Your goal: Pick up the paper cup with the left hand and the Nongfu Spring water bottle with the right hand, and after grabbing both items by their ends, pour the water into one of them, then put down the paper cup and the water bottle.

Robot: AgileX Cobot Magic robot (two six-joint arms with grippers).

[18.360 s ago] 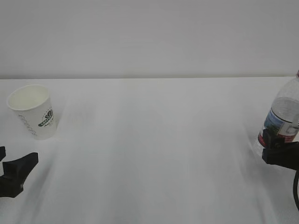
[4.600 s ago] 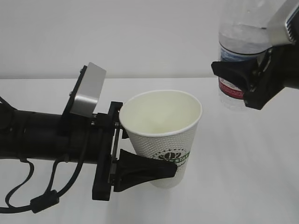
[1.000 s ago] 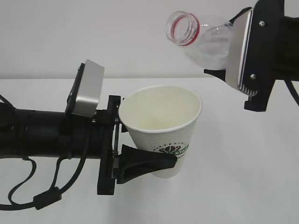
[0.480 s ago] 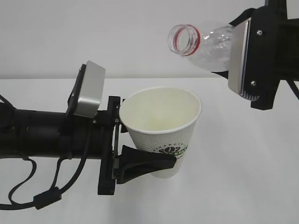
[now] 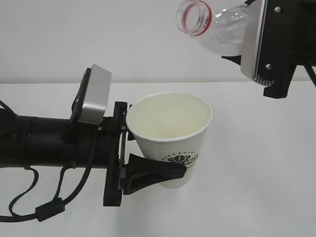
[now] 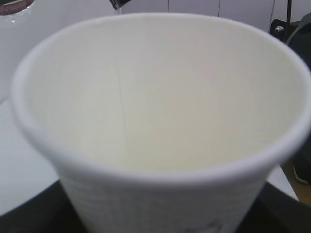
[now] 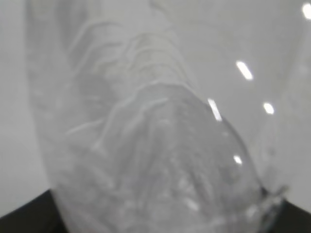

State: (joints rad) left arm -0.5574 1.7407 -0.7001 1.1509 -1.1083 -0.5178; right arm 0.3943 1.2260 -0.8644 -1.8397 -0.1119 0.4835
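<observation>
Pour step in hand. Your left claw [image 5: 148, 173] is closed around the lower body of the paper cup [image 5: 170, 136] and holds it upright, clear of the white desk [image 5: 256, 163], mouth open to the top. The left wrist view shows the cup's inside pale and smooth; whether any water lies at the bottom cannot be told from here.

Your right claw [image 5: 247, 47] grips the Nongfu Spring water bottle [image 5: 212, 27] by its body, tipped well over, uncapped mouth with red neck ring [image 5: 193, 17] pointing to the left and slightly up. The mouth sits above the cup and roughly over its right half, well apart from the rim. No stream shows between them, and the right wrist view gives only blurred clear plastic.

To do this well, judging from the layout:
- Bring the bottle mouth lower and nearer the cup's centre before tipping further; the gap looks large enough to splash.
- Tilt slowly, the bottle looks near empty at the neck, so flow may come in a gulp.
- Keep the cup level and steady; its thin wall may buckle if you squeeze harder.
</observation>
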